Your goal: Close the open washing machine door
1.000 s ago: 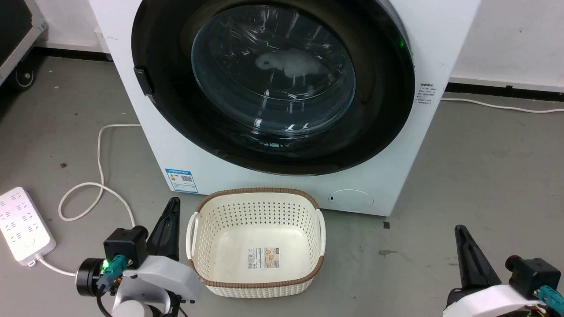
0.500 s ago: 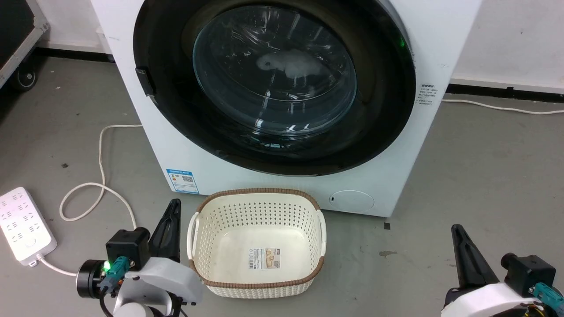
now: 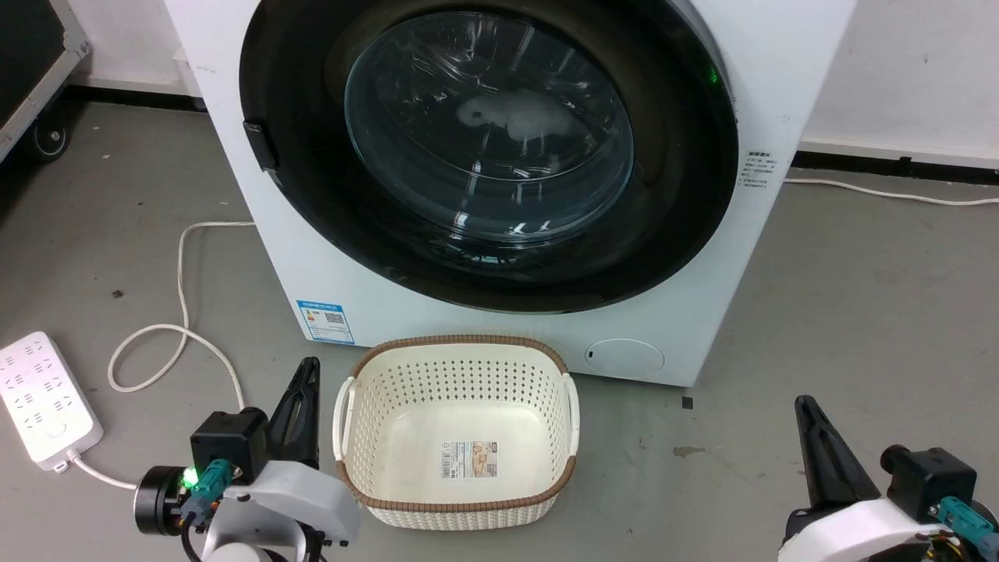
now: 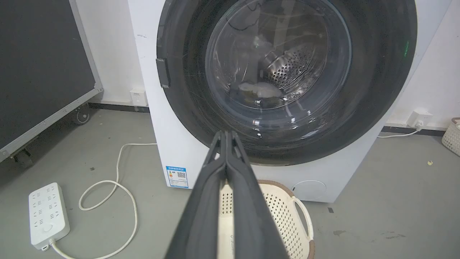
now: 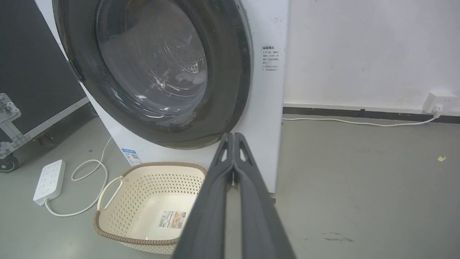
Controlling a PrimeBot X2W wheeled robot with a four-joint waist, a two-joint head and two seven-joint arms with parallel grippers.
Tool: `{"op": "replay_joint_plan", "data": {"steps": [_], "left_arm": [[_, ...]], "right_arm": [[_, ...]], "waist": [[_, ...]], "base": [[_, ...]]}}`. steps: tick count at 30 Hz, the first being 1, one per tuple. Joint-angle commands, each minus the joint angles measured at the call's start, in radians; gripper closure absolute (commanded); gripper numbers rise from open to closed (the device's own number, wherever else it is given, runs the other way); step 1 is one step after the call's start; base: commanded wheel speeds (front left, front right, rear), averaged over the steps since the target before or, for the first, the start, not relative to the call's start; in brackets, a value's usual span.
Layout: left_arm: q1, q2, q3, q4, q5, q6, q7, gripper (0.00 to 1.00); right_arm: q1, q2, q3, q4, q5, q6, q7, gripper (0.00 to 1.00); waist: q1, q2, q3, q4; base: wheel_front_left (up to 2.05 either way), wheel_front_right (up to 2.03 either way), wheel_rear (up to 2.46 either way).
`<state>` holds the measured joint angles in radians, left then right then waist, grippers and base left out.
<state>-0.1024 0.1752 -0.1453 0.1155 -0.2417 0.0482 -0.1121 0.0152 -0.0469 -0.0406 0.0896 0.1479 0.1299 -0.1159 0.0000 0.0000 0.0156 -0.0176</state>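
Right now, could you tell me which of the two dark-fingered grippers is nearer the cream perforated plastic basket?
The left gripper, lying right beside the cream perforated basket on its left side; the right gripper sits much farther off on the other side.

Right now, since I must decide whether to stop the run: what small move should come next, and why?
Probably none: I'd hold both arms where they are. The washing machine door looks flush against the washing machine front, and the left pincer and right pincer sit shut and low, either side of the laundry basket, touching nothing.
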Motion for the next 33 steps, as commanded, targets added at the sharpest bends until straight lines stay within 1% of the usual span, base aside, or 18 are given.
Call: {"op": "replay_joint_plan", "data": {"steps": [1,33], "left_arm": [[0.011,-0.004,0.006,-0.007,0.011,-0.006,0.006,1.00],[0.048,-0.053,0.062,-0.051,0.104,-0.023,0.048,1.00]], "right_arm": [[-0.005,-0.001,0.002,-0.008,-0.009,0.000,0.004,1.00],[-0.009,-0.002,0.018,-0.041,-0.065,0.000,0.049,1.00]], "waist": [[0.0000,0.0000,0.000,0.000],[0.0000,0.0000,-0.006,0.007]], "base": [[0.00,0.00,0.00],[0.00,0.00,0.00]]}}
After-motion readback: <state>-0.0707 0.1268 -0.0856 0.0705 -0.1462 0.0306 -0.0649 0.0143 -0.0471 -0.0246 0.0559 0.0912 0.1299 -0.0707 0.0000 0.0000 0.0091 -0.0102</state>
